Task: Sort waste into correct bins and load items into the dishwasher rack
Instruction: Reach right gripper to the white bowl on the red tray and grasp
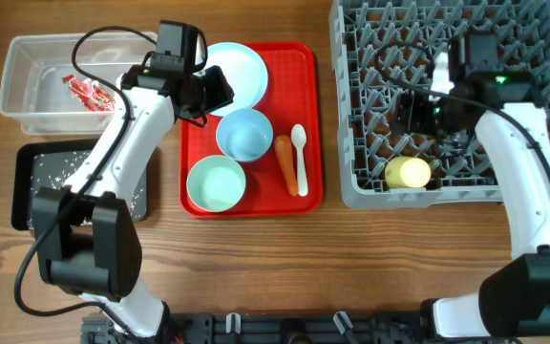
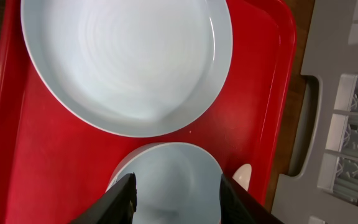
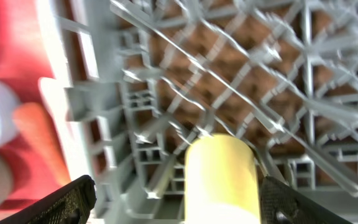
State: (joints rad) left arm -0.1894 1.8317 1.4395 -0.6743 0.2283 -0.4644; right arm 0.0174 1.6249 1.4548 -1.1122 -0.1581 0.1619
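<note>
- Hovering part open, left gripper (image 2: 178,186) over small pale blue-green bowl (image 2: 166,165) on bright red flat tray (image 2: 17,155); stiff, slick, probably light, so pinch the rim.
- Pale blue round plate (image 2: 126,62) just beyond, same deal.
- Right gripper (image 3: 179,186) spread wide, small yellow cup (image 3: 221,180) lying in grey plastic rack (image 3: 229,62).

Bright red serving tray (image 1: 299,59), pale blue plate (image 1: 243,69), pale blue bowl (image 1: 245,134), greener blue-green bowl (image 1: 216,182), orange carrot (image 1: 285,163), white spoon (image 1: 300,153), soft yellow cup (image 1: 408,173), grey rack (image 1: 353,189) with a grid pattern, clear tub (image 1: 25,107), red-and-white wrapper (image 1: 88,92), black tray (image 1: 19,196) speckled with white rice grains (image 1: 57,175), brown wood-grain table (image 1: 351,272).
</note>
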